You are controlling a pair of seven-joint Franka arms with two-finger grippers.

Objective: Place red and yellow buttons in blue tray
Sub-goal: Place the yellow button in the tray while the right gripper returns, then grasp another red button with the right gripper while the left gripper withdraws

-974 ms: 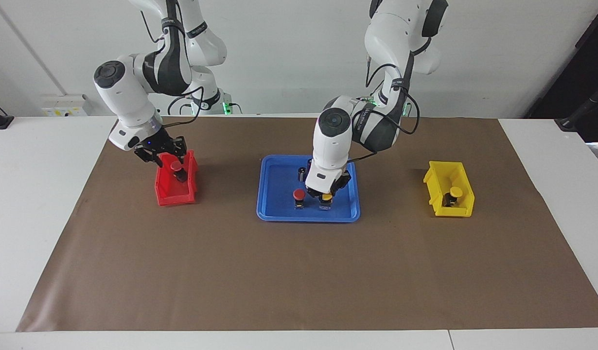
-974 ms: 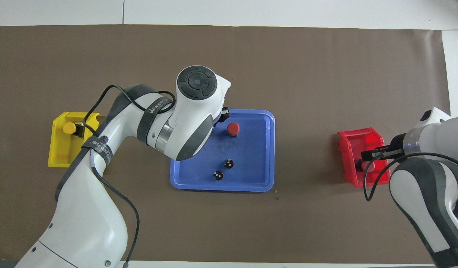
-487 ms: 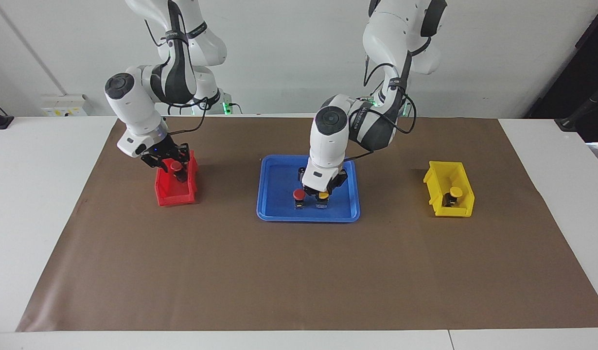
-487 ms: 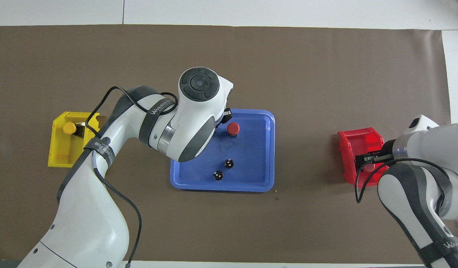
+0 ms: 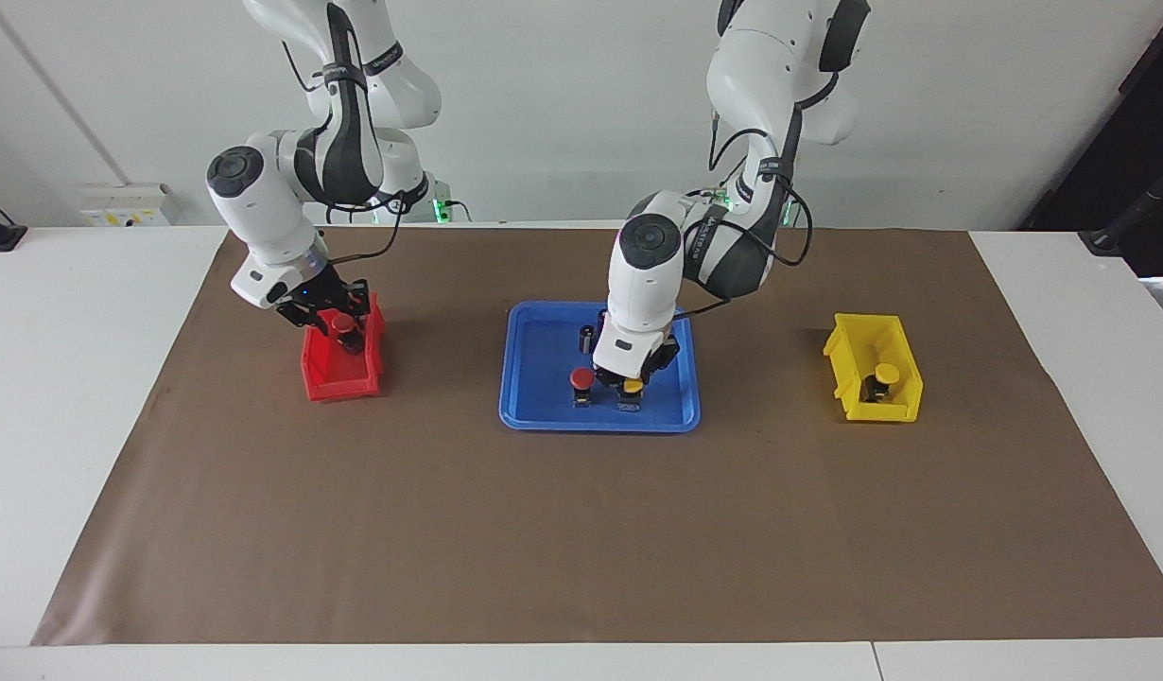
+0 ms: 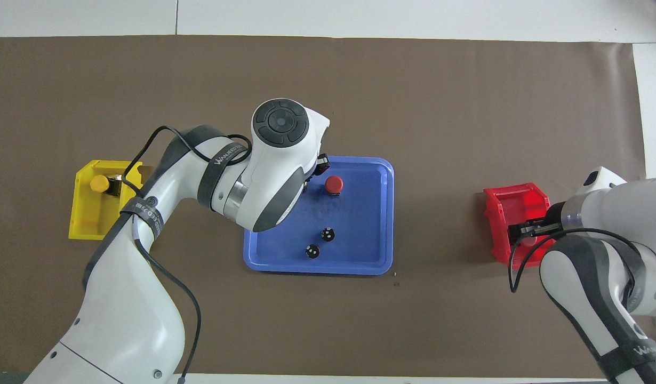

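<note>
Now my left claw [image 5: 632,380] sits low in the blue tray [image 5: 544,416], closed on a yellow button [image 5: 631,387] beside a red one [image 5: 581,379]; I should release it gently. My right claw [image 5: 338,313] straddles another red button [image 5: 341,324] in the red bin [image 5: 340,374]; its grip I cannot tell.

In the blue tray [image 5: 544,416], a red-capped button [image 5: 581,380] and a yellow-capped button [image 5: 631,387] stand upright side by side. Another red button [image 5: 341,324] sits in a red bin [image 5: 340,383], another yellow button [image 5: 884,373] in a yellow bin [image 5: 889,409].
</note>
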